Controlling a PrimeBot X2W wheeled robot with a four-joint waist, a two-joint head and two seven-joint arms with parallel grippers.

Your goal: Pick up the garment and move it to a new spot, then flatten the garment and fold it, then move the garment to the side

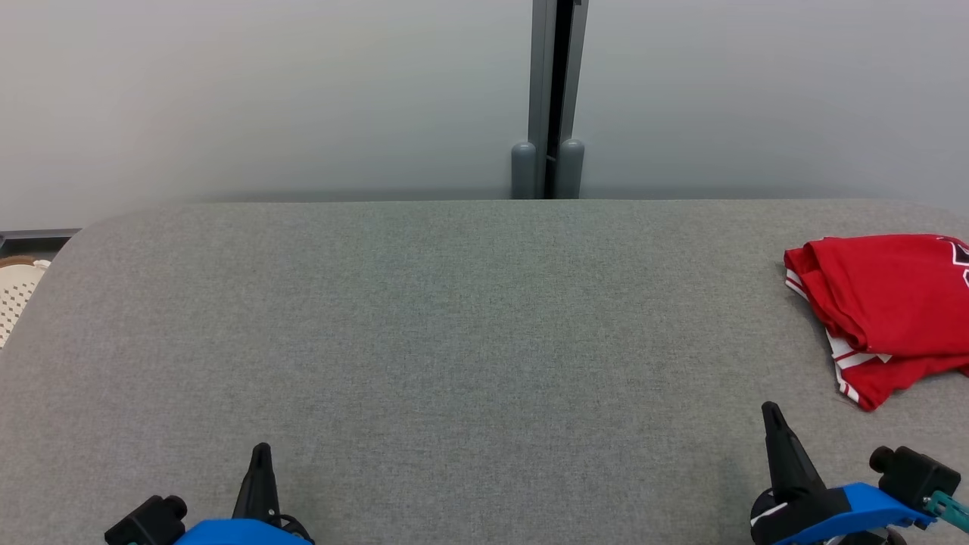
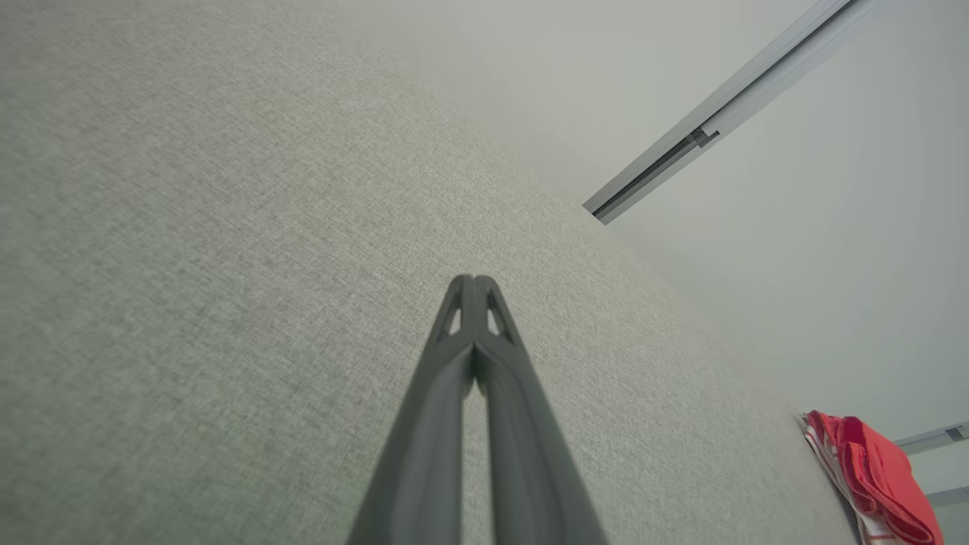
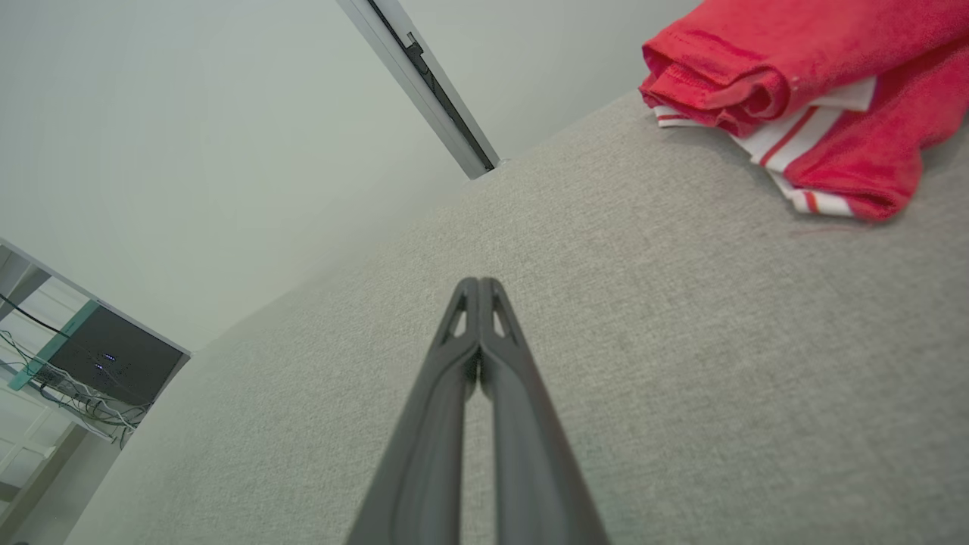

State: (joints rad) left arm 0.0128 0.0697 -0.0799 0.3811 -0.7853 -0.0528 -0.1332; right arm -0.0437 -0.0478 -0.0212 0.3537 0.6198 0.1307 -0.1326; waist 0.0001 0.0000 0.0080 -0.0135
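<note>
Table (image 1: 454, 325): a grey cloth-covered top is seen, with most of it bare.
Garment (image 1: 886, 310): a red piece with white striped trim is laid in loose folds at the table's right edge, toward the far side. It is partly cut off by the right border of the head view.
Left gripper (image 1: 261, 453): it is placed at the near left, above the table. The jaws are pressed together and nothing is held.
Right gripper (image 1: 771, 412): it is placed at the near right. The jaws are pressed together and nothing is held.
Direction: the garment is found far and to the right of the right jaws, near but apart. It is well apart from the left jaws, across the table's width.
Nearer arm: the right is judged nearer.
Long axis: it cannot be fixed, since the bundle is cut off. A rolled fold is turned left, and a striped corner is pointed near.
Stage: it cannot be told whether the garment is set aside or awaiting pick-up.
Next grasp: the jaws must first be opened.
</note>
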